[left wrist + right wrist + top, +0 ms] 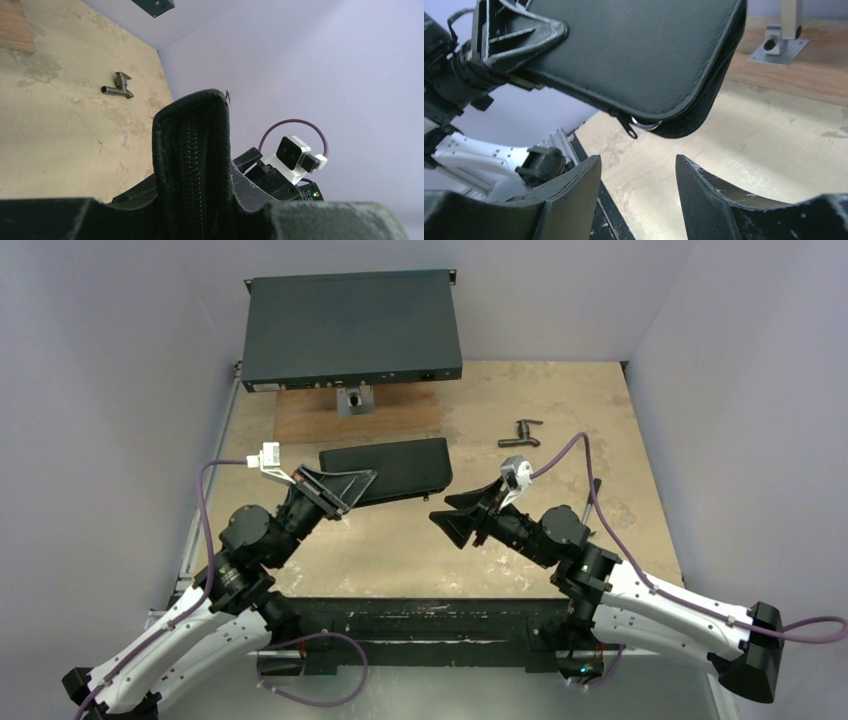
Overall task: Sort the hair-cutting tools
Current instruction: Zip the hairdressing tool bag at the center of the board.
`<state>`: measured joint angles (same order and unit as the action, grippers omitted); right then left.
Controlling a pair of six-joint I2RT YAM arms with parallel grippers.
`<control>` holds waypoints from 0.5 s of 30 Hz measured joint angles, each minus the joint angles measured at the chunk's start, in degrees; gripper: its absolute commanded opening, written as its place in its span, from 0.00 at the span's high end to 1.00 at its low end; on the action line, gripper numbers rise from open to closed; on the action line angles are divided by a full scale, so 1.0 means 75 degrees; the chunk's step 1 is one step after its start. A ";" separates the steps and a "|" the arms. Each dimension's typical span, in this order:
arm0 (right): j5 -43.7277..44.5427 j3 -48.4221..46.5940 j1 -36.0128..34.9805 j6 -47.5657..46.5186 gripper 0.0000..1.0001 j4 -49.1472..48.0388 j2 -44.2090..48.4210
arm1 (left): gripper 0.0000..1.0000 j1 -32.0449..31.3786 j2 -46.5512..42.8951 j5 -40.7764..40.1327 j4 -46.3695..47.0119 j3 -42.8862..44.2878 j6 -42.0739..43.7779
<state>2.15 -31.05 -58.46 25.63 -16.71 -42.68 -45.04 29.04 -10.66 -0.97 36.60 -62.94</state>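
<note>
Top external: left gripper (345, 485) is clamped on the left end of a black zip case (400, 468). The right gripper (452, 520) hangs just beside the case's near right corner, jaws spread and empty.

Left wrist: the case's zipped edge stands upright between the fingers (50, 217).

Right wrist: the zip pull (629, 127) dangles from the case. Whether the hair-cutting tools lie inside it, I cannot tell.

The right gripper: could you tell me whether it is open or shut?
Open: the right gripper has black fingers apart, only tan tabletop between.
</note>
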 measured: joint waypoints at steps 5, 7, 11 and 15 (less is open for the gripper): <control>0.0332 0.0000 -0.0006 -0.0061 0.42 -0.0367 -0.0055 | 1.00 0.0000 -0.0032 0.0035 0.0012 -0.0003 -0.0009; 0.0379 0.0000 -0.0006 -0.0090 0.44 -0.0565 -0.0192 | 1.00 0.0000 -0.0032 0.0050 0.0026 -0.0003 -0.0061; 0.0370 0.0000 -0.0006 -0.0114 0.45 -0.0772 -0.0530 | 1.00 -0.0003 -0.0009 0.0108 0.0061 0.0000 -0.0122; 0.0321 -0.0029 -0.0006 -0.0117 0.45 -0.0941 -0.0731 | 1.00 -0.0003 -0.0020 0.0125 0.0061 -0.0003 -0.0140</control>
<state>4.56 -31.27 -58.50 24.75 -23.77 -48.16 -45.06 28.88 -9.72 -0.51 36.58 -63.99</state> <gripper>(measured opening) 0.550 0.256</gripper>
